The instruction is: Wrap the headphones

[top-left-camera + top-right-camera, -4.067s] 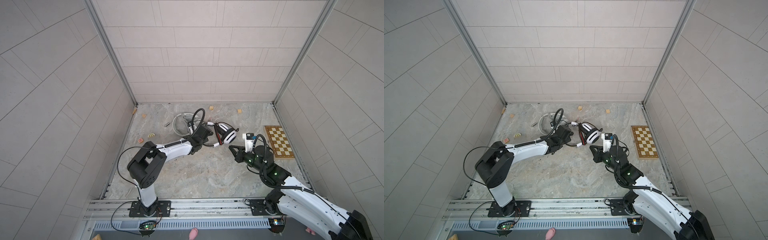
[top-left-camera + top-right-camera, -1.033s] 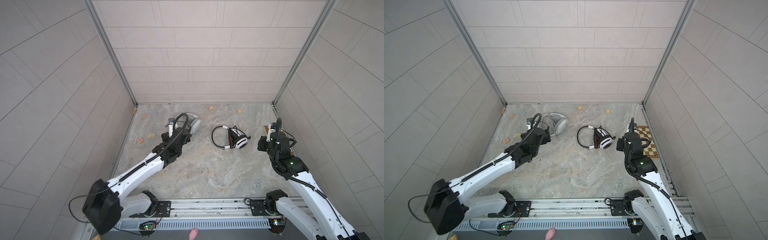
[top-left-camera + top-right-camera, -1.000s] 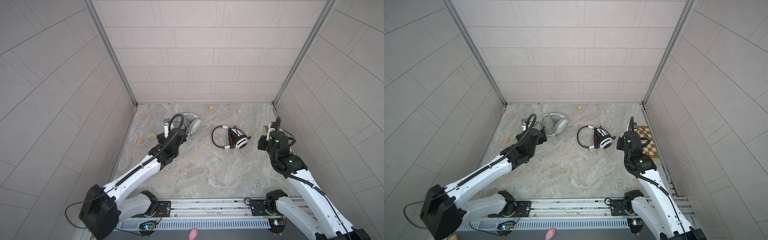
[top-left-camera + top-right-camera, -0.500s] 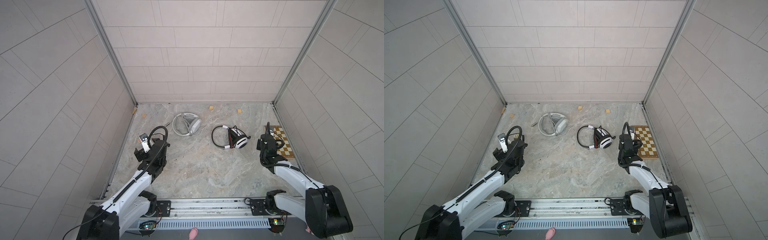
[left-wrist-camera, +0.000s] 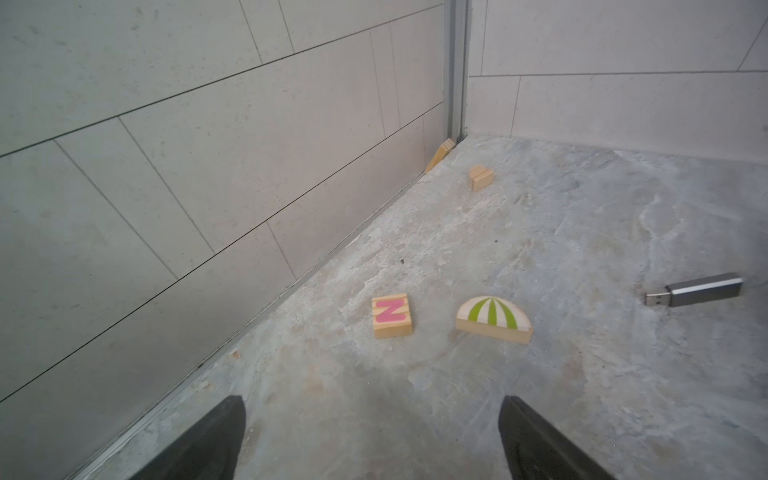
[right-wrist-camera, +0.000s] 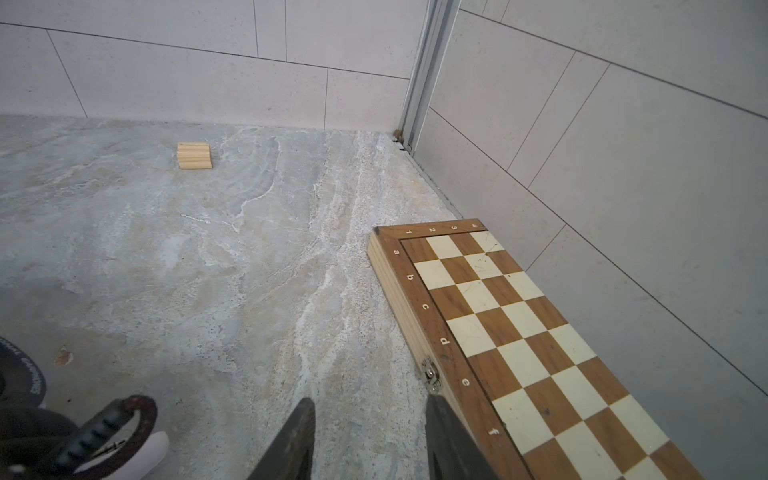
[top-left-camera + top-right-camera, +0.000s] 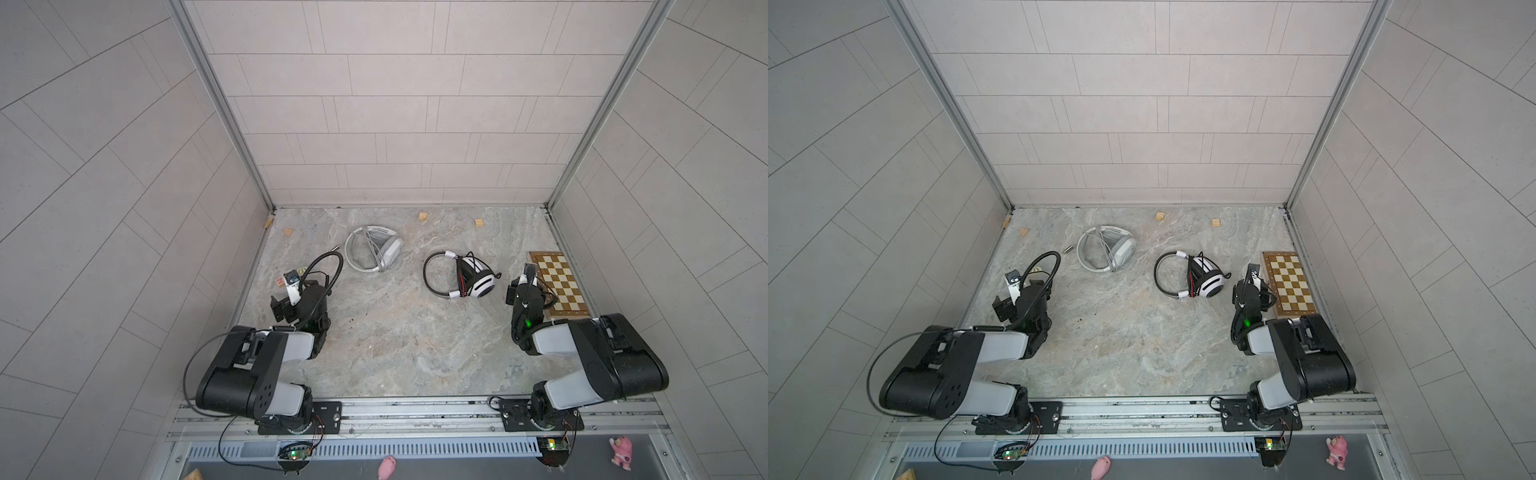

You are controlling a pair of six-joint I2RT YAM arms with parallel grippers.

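Observation:
In both top views the white headphones (image 7: 372,253) (image 7: 1106,253) lie at the back of the floor, left of centre, with the grey cable laid across their band. The black-and-white headphones (image 7: 461,280) (image 7: 1192,280) lie right of centre, black cable wound round the earcups; one earcup (image 6: 104,432) shows in the right wrist view. My left gripper (image 5: 372,411) (image 7: 281,308) is open over bare floor by the left wall, far from both headsets. My right gripper (image 6: 371,403) (image 7: 515,289) is open and holds nothing, between the black-and-white headphones and the chessboard.
A folded chessboard (image 7: 559,286) (image 6: 519,332) lies along the right wall. Ahead of the left gripper are an N block (image 5: 392,316), a green-striped half-round block (image 5: 493,320) and a USB stick (image 5: 698,293). Small wooden blocks (image 7: 422,216) sit near the back wall.
Both arms have pulled back from the headphones toward the front rail and folded up. The right gripper's jaws have spread wider. The white headphones lie where they were; the black-and-white ones have shifted right and toward the front.

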